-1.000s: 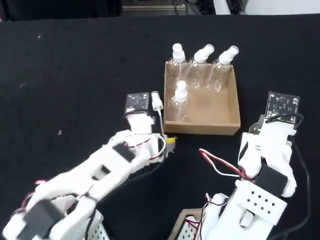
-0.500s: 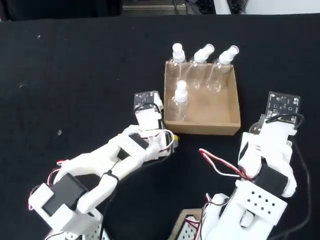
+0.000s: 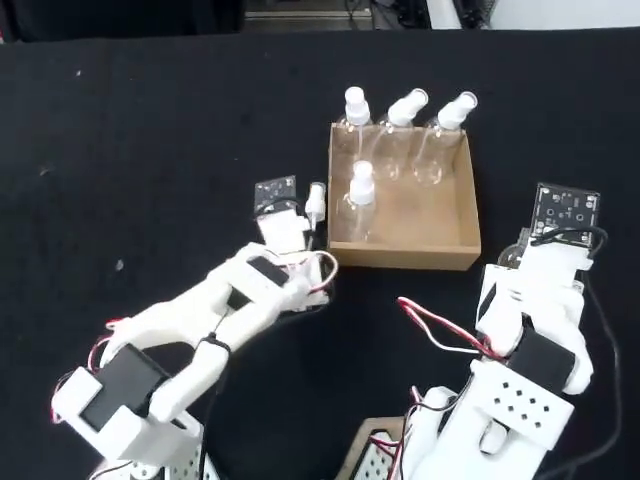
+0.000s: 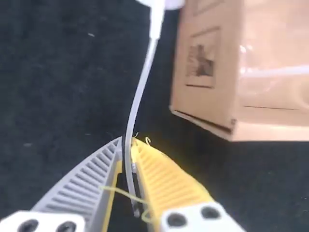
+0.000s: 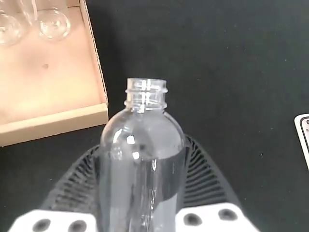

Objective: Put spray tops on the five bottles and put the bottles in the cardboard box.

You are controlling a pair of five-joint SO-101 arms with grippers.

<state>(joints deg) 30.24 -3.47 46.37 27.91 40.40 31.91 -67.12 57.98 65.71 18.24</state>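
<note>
The spray top [image 3: 316, 198] lies just beside the cardboard box [image 3: 404, 257], its tube pinched in the left jaws, while the right jaws clamp the open-necked bottle [image 5: 141, 159] near the box front, four capped bottles [image 3: 360, 198] inside.

Inside the cardboard box [image 3: 405, 257], three capped bottles [image 3: 405, 112] line the far wall and a fourth capped bottle [image 3: 358, 200] stands by the left wall, which leaves the right front of its floor free. The spray top [image 3: 316, 197], pinched by its tube in the left gripper [image 4: 126, 145], crowds the box's left wall from outside. The open bottle [image 5: 140, 121], clamped in the right gripper [image 5: 142, 145], sits off the near right corner. Open worktop [image 3: 150, 130] stretches left of the box.
</note>
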